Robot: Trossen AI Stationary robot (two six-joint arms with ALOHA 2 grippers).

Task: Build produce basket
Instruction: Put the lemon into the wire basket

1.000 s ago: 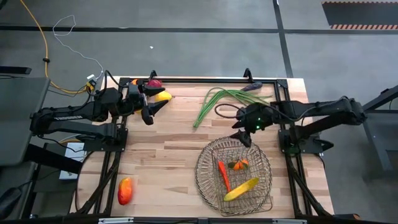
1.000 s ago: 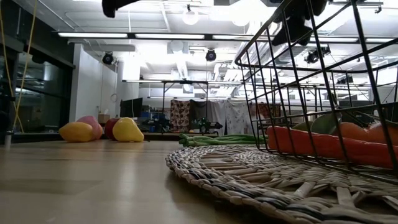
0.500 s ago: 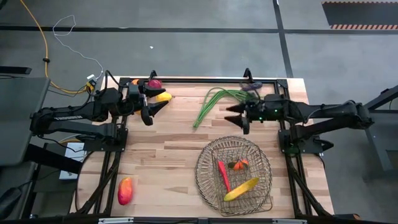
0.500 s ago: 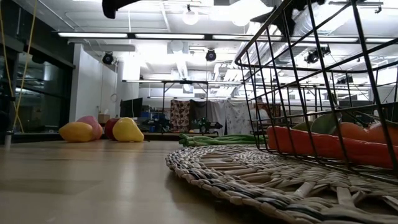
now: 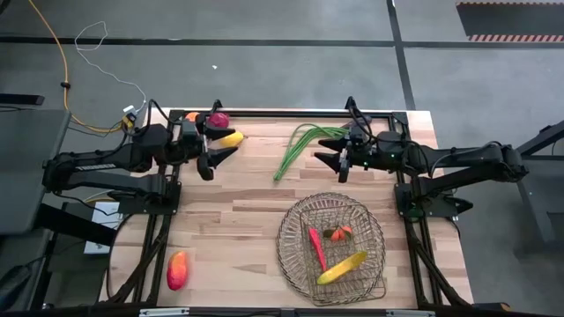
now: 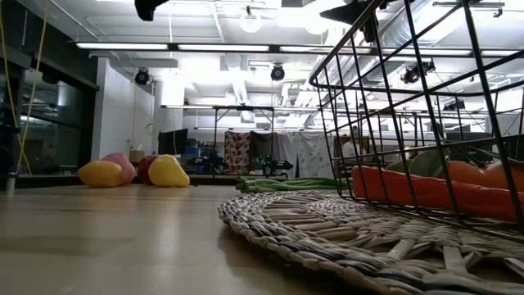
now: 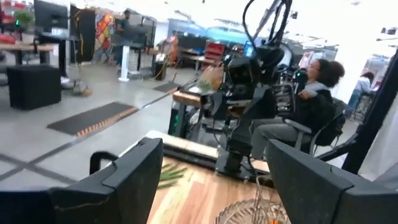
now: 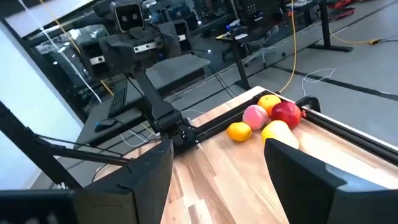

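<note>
The basket (image 5: 332, 248) is sitting at the near right of the worktop (image 5: 238, 220), a squarish, straight-sided basket of thin see-through wire already holding a red chilli (image 5: 315, 249), a banana (image 5: 342, 267) and a small orange piece. A red-yellow mango (image 5: 177, 269) is lying alone at the near left corner. Farther back, the right claw (image 5: 342, 155) is hovering released and empty at the far right, with the long green beans (image 5: 302, 144) lying just beside it toward the middle; their long axis is slanting from the far right edge down toward the centre, so this arm looks the nearer one for them. The left claw (image 5: 216, 147) is hanging released and empty at the far left, just beside the clustered pear (image 5: 231, 137), apple (image 5: 218, 119) and other round fruits.
</note>
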